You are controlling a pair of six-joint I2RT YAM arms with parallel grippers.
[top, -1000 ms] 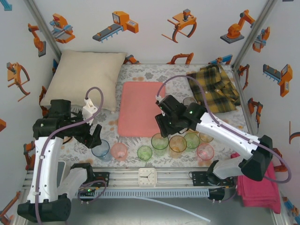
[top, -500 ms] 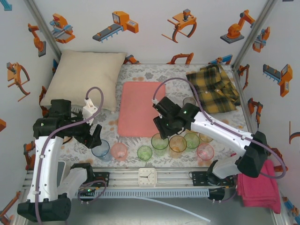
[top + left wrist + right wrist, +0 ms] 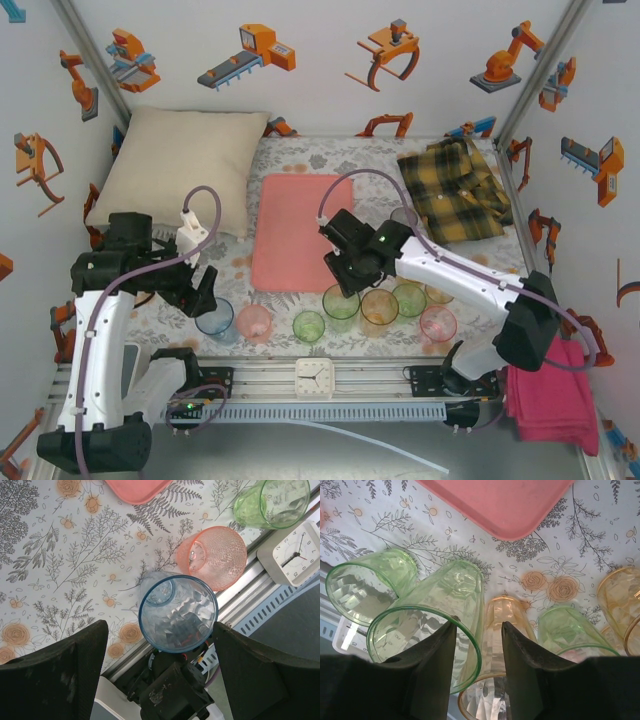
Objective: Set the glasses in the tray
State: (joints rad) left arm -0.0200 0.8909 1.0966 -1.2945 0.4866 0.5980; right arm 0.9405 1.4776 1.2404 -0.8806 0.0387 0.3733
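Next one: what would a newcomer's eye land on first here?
A row of tinted glasses along the near edge of the table, with the salmon tray behind it holding none. The right end effector straddles the rim of a green glass mid-row; the left end effector stands open above and short of the blue glass at the row's left end.

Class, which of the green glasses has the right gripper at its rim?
The middle green glass, beside the orange glass: the right gripper straddles its rim, one jaw inside, one outside.

A robot test booth: white walls point(image 3: 320, 105) with robot stickers point(image 3: 250, 50), aluminium rail point(image 3: 260, 380), floral tablecloth point(image 3: 330, 155).
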